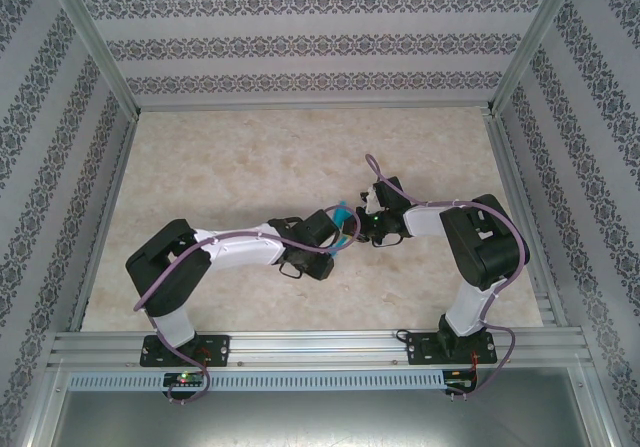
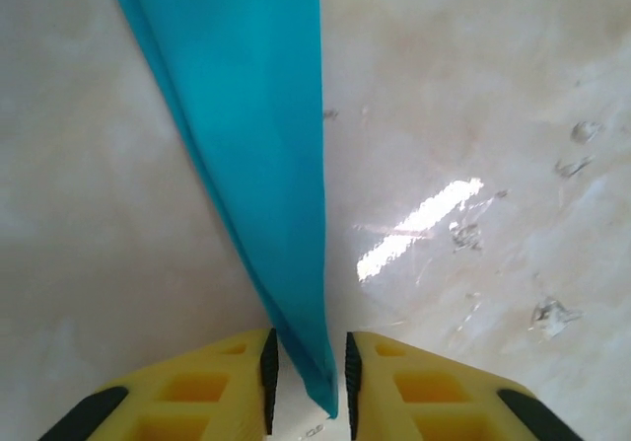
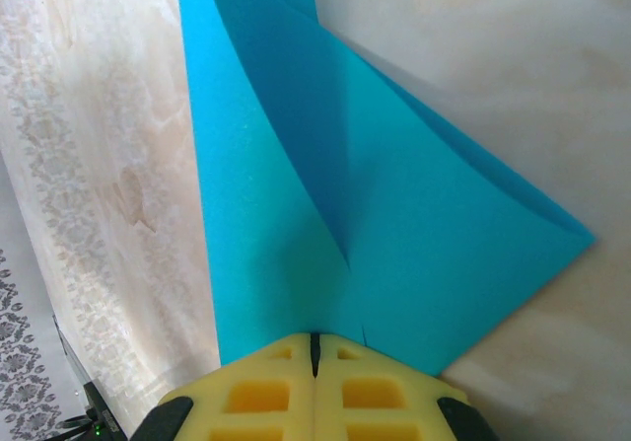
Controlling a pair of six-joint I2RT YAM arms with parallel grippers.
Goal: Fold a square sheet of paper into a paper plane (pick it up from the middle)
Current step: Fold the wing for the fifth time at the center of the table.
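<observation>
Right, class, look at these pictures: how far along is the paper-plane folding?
Done: the blue paper lies on the table and has been folded, with creases and overlapping layers showing.
In hand: the right hand pinches it shut, while the left hand stands slightly open around its narrow tip.
Left: it is not a finished dart yet, so more folds seem needed.

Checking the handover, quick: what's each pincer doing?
Left pincer: open, folded paper tip between its fingers.
Right pincer: shut on the folded paper.
</observation>
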